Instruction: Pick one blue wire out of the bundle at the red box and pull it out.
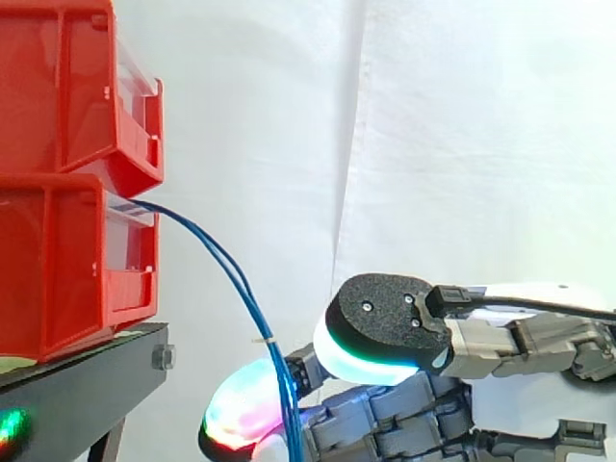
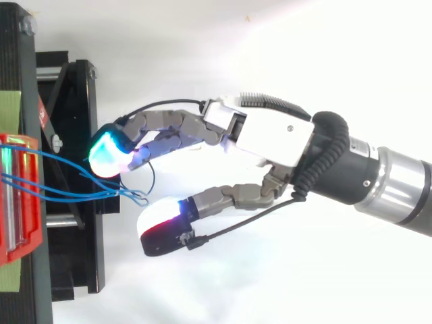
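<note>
Hand: the hand lay stretched towards the red boxes, its front end in among the blue wires; in the side view it sat low, its upper finger level with the lower part of the lower red box.
Grasp: I could not tell whether the hand held a wire or merely lay against the bundle.
Arm: the arm came in from the right edge of the top view and ran roughly level towards the stand.
Blue wires: the blue wires left the front of the lower red box near its top edge and curved down and away from it as a close bundle to the hand, then ran off the bottom of the side view. From above they spread a little at the box, drew together towards the hand, and their loose ends lay between its fingertips.
Lower red box: the lower red box stood on the black stand, and the wires came from it.
Upper red box: the upper red box was stacked directly on the lower one, clear of the wires.
Black stand: the black stand carried both boxes at the left; from above its frame lay under the wires.
Curtain: a white curtain hung behind everything.
</note>
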You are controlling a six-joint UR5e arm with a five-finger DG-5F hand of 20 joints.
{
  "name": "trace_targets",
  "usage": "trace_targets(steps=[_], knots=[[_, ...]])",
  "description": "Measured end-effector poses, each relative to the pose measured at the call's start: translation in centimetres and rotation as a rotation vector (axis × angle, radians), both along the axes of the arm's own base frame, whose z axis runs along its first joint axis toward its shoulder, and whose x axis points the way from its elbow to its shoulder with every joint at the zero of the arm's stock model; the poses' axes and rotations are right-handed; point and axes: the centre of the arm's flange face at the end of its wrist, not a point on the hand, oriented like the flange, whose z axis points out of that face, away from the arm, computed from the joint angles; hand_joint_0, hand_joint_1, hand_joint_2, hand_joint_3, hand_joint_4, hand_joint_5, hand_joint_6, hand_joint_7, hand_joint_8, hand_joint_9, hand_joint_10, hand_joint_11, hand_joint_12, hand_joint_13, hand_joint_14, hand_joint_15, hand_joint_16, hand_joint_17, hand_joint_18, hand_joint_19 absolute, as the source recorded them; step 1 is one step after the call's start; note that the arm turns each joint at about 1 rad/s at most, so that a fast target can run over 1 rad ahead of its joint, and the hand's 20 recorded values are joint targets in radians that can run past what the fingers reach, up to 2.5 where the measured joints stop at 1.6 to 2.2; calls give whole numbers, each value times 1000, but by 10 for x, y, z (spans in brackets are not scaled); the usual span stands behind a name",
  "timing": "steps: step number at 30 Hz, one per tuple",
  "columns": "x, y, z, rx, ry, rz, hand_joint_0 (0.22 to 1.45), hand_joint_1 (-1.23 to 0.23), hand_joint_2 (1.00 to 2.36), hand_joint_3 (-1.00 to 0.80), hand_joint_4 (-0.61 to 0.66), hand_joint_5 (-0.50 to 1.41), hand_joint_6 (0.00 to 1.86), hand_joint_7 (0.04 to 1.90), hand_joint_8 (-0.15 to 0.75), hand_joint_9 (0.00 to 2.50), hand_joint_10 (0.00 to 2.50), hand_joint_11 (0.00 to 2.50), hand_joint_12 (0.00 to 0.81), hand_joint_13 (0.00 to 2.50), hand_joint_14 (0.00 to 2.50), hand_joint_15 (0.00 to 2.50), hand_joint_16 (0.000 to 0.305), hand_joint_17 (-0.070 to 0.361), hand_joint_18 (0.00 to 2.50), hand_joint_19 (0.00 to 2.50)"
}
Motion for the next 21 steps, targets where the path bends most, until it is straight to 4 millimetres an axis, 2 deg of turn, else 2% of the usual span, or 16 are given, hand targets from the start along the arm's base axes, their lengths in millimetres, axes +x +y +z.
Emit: trace_targets(steps=[14,21], knots=[[1,-2,-1,75,-11,48,557,-825,1000,-500,237,-118,505,1013,199,664,14,332,351,423,14,311,58,130,400,692],[7,1,8,92,-29,68,575,-833,1000,-500,246,-115,505,1043,201,677,15,346,350,431,14,315,58,130,417,701]])
